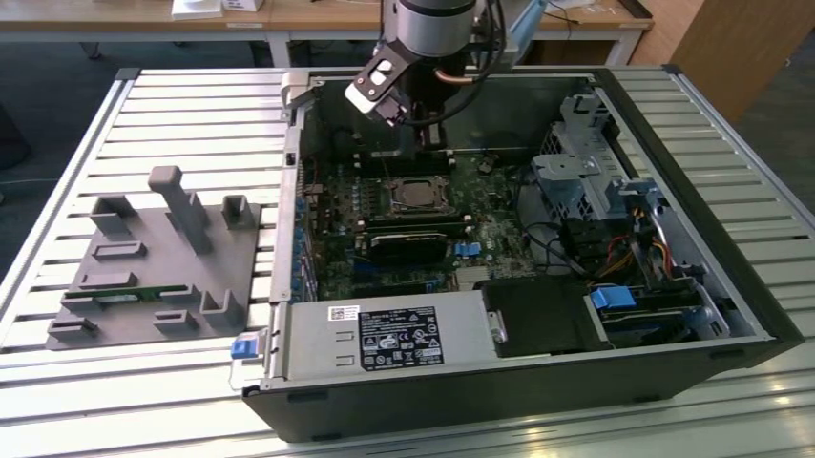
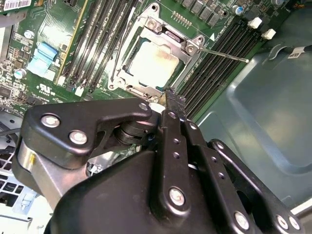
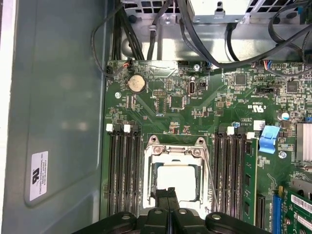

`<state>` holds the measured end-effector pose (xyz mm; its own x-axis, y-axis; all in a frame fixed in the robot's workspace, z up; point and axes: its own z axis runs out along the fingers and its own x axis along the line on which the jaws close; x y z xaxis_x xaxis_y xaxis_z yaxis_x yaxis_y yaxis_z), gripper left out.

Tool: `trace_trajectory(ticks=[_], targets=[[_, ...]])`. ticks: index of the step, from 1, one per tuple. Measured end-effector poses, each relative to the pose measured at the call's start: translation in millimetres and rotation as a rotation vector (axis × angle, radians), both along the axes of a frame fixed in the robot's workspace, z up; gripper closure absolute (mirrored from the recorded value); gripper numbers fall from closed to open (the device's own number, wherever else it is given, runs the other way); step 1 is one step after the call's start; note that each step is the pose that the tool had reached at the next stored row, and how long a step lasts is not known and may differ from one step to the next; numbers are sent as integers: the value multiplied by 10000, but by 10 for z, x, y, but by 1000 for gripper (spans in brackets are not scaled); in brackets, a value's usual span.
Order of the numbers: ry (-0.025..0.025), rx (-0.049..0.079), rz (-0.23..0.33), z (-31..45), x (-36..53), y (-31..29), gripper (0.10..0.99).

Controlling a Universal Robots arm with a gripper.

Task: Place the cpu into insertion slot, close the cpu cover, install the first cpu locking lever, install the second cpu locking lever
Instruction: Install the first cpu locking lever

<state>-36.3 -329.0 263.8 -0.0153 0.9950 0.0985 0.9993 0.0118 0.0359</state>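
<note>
The cpu lies flat in the insertion slot, its dull silver top showing through the window of the cpu cover, which lies down over it. In the second wrist view the cpu sits inside the cover frame. A thin wire lever juts out from one side of the socket, and another lever runs along the frame. My gripper hovers just above the socket's edge, shut with nothing in it. In the exterior view the gripper hangs inside the case, behind the socket.
Long black memory slots flank the socket on both sides. A black card lies in front of it. The drive cage and cables stand at the exterior view's right. A grey fixture rests on the table at the exterior view's left.
</note>
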Motion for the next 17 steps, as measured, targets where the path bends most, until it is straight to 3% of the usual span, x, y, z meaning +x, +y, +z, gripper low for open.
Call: trace_trajectory(ticks=[7, 17], targets=[[0, -1, 0, 47, 0, 0, 980], [0, 0, 0, 202, 0, 0, 980]])
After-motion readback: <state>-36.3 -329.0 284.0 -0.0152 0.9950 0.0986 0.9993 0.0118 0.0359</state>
